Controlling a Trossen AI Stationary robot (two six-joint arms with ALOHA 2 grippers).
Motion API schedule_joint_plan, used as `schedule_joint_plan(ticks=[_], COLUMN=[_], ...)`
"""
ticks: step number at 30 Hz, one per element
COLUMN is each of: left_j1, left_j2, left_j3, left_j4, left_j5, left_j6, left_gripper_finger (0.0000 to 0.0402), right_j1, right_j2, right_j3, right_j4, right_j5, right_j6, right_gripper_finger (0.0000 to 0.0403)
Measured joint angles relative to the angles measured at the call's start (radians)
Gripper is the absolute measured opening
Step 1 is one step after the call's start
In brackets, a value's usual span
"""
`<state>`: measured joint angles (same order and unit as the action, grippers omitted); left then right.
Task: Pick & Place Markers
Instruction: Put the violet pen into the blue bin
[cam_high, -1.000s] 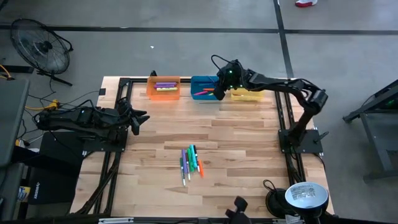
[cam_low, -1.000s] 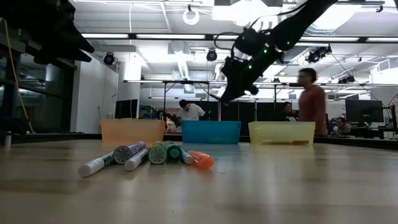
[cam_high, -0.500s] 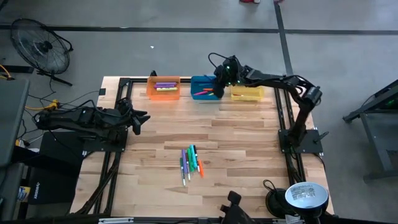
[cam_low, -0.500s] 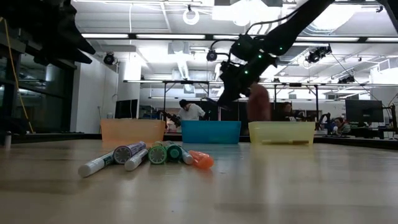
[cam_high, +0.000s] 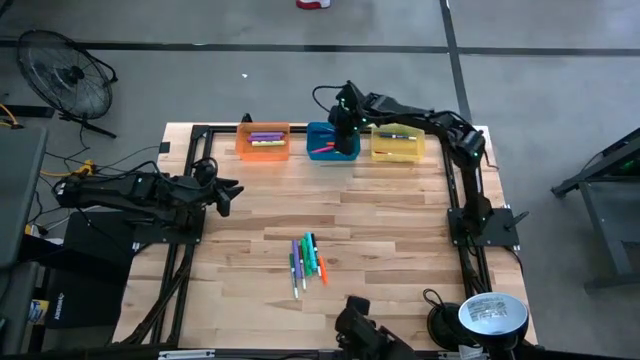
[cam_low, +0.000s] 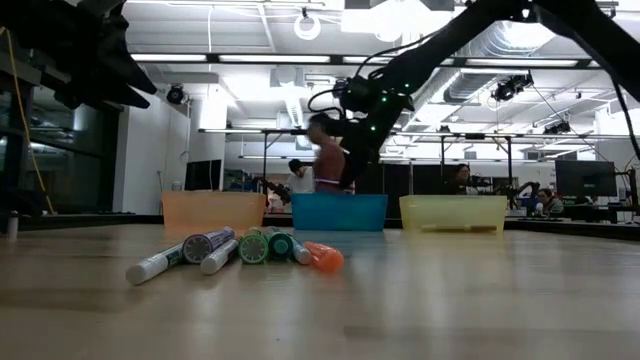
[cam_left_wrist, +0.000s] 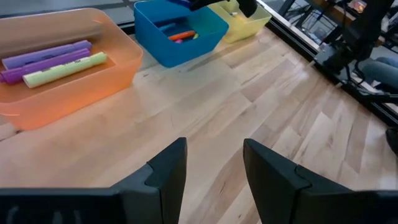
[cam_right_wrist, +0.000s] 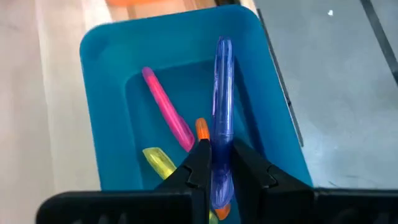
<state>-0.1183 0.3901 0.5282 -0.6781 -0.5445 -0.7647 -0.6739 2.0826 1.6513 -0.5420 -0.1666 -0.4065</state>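
My right gripper (cam_right_wrist: 217, 149) is over the blue bin (cam_high: 328, 140) at the far edge, shut on a blue marker (cam_right_wrist: 222, 93). In that bin lie a pink marker (cam_right_wrist: 166, 115), an orange one (cam_right_wrist: 201, 128) and a yellow one (cam_right_wrist: 159, 163). Several loose markers (cam_high: 308, 262) lie in a bunch on the table's near middle. The orange bin (cam_left_wrist: 59, 78) holds purple markers and a yellow one. At the table's left side my left gripper (cam_left_wrist: 214, 165) stands open above bare wood, with nothing between its fingers. My right gripper pinches the blue marker between its two fingers by its rear part (cam_right_wrist: 217, 163). The fingers slant down from the table's right side, and the marker lies along them, sticking out well past the fingertips. It is lifted clear, over the inside of the blue bin.
A yellow bin (cam_high: 397, 143) stands right of the blue one. A black frame rail (cam_high: 205, 135) runs round the table's edge. Bare wood lies between the bins and the loose markers. In the low view, people (cam_low: 328, 160) show beyond the table's far edge.
My right gripper has gone toward the table's left edge, from the gap between the blue and yellow bins to over the blue bin. It has rolled about its own line and tipped steeper, staying shut on the blue marker. A person has walked leftward behind the table.
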Motion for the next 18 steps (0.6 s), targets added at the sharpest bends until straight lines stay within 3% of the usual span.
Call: schedule_joint_plan(ticks=[10, 18], left_j1=[0.000, 0.000], left_j2=[0.000, 0.000], left_j3=[0.000, 0.000], left_j4=[0.000, -0.001], left_j5=[0.011, -0.007], left_j6=[0.000, 0.000], left_gripper_finger=[0.0156, 0.0156], right_j1=[0.002, 0.006], right_j2=[0.090, 0.093], right_j3=[0.090, 0.085], right_j4=[-0.226, -0.255], right_j5=[0.066, 0.080], right_j6=[-0.160, -0.186], right_gripper_finger=[0.0032, 0.0033])
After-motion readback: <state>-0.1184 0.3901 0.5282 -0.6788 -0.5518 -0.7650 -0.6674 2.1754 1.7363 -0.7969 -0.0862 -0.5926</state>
